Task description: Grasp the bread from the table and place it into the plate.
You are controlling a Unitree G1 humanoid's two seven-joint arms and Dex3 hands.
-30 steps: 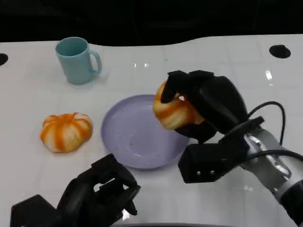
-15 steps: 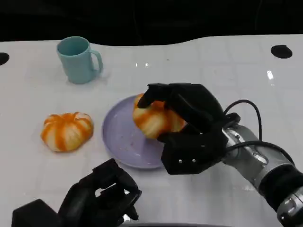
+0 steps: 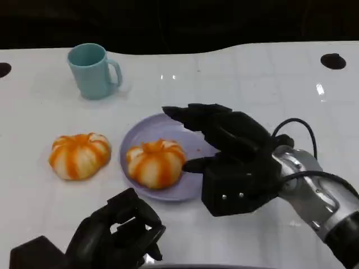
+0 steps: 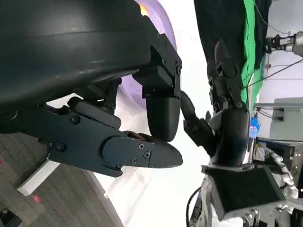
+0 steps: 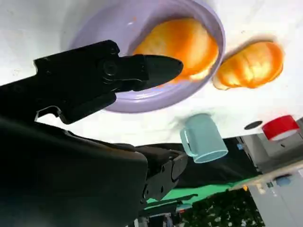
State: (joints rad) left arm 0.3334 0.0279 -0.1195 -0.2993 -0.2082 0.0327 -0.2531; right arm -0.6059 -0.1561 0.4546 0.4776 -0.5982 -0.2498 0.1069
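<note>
Sitting on the left part of the purple plate (image 3: 193,143) is one bread (image 3: 155,163), free of any grip. Fingers of the right hand (image 3: 224,145) are spread wide above the plate. A second bread (image 3: 78,155) lies left of it. The left hand (image 3: 115,235) is curled in at the table's near edge, with nothing held.

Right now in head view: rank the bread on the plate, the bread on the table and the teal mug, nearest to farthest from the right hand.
From the right hand:
1. Bread on the plate, just off the fingertips, on the near-left part of the purple plate.
2. Bread on the table, left of the plate.
3. Teal mug, far left corner.
</note>
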